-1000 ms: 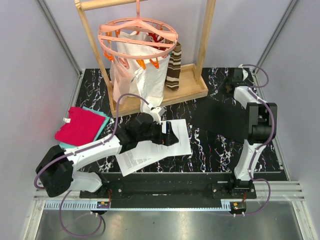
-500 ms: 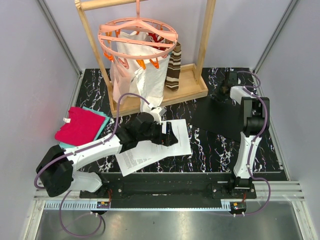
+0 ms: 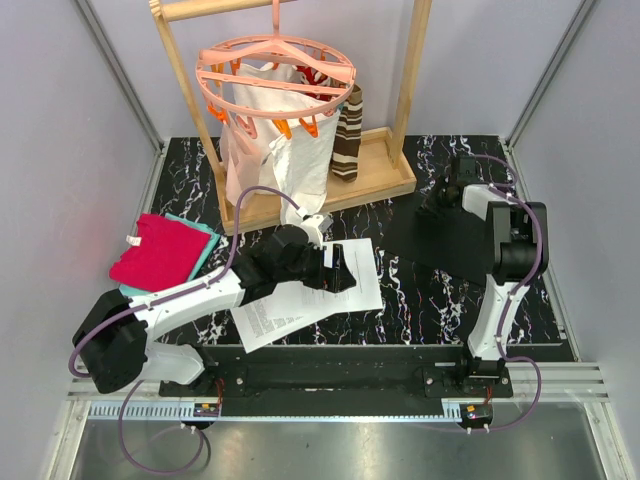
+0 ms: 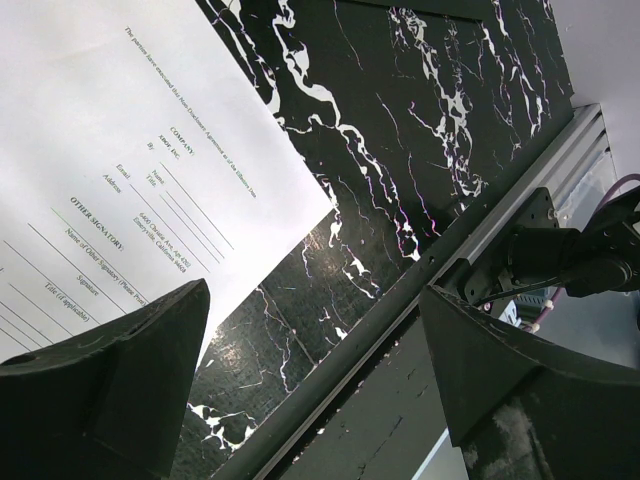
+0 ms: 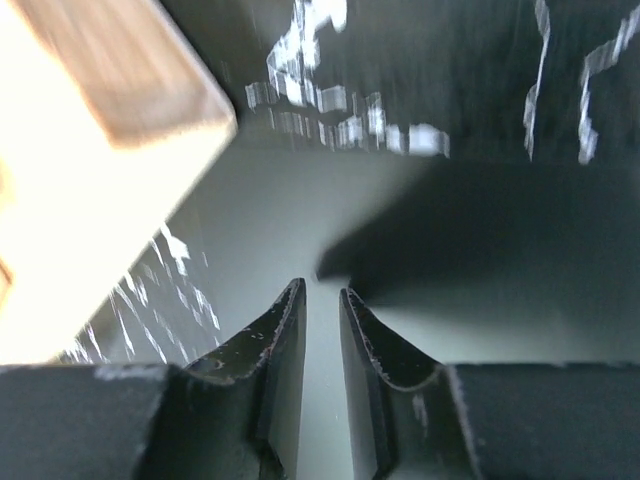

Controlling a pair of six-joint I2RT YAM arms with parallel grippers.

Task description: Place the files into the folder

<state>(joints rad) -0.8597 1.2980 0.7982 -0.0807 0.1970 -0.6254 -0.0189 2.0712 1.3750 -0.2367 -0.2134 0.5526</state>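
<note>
The files, white printed sheets, lie at the table's near middle; their corner shows in the left wrist view. My left gripper hovers over their right part, open and empty, with its fingers wide apart. The folder, flat and black, lies to the right of the files. My right gripper is at the folder's far left corner. In the right wrist view its fingers are almost together, with only a thin gap and nothing visible between them, just above the glossy folder surface.
A wooden rack stands at the back with a pink round hanger, a white cloth bag and a striped cloth; its base corner is close to my right gripper. Red-and-teal folded cloths lie at left.
My right gripper has moved from the table's far right corner leftward and nearer, onto the folder's far left corner. The left arm and the files have not moved.
</note>
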